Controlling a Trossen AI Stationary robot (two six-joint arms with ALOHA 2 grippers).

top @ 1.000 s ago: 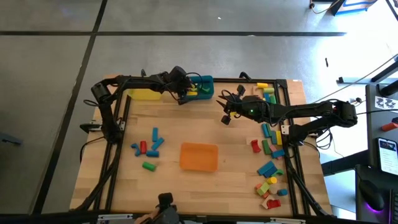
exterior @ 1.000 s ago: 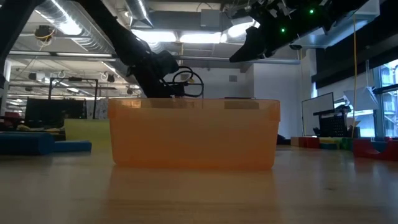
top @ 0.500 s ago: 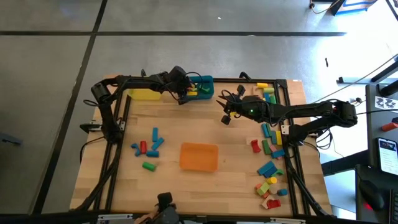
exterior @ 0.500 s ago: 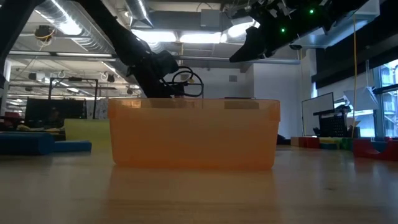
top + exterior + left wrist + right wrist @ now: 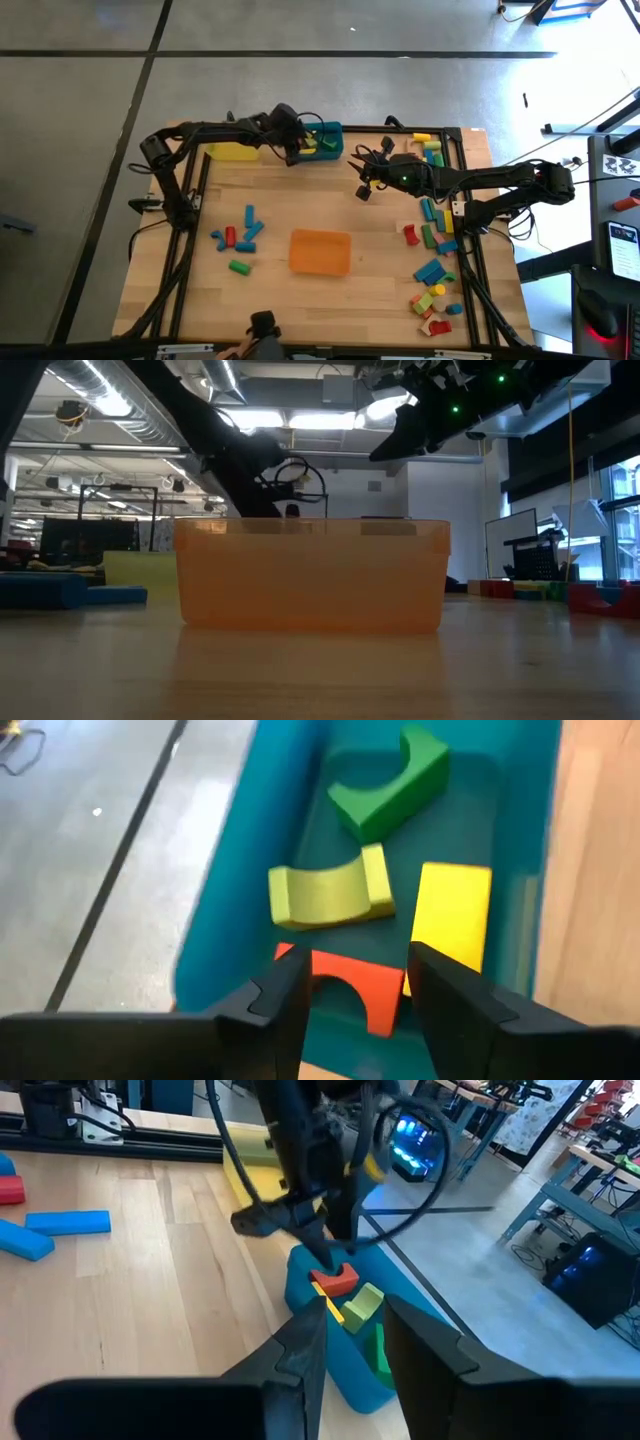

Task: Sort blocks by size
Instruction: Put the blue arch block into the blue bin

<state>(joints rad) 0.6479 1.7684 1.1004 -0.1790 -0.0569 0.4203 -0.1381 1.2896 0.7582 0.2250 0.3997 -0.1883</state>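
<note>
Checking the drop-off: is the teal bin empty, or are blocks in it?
Not empty. The teal bin holds a green arch, a pale yellow arch, a yellow slab and an orange arch.

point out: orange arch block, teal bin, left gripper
orange arch block [image 5: 345, 986]: left wrist view, top face.
teal bin [image 5: 222, 905]: left wrist view, side wall.
left gripper [image 5: 357, 990]: left wrist view, midway between fingertips.

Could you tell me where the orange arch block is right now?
The orange arch block lies inside the teal bin at the table's far edge, left of centre in the high view, directly below the left gripper, beside a yellow block.
</note>
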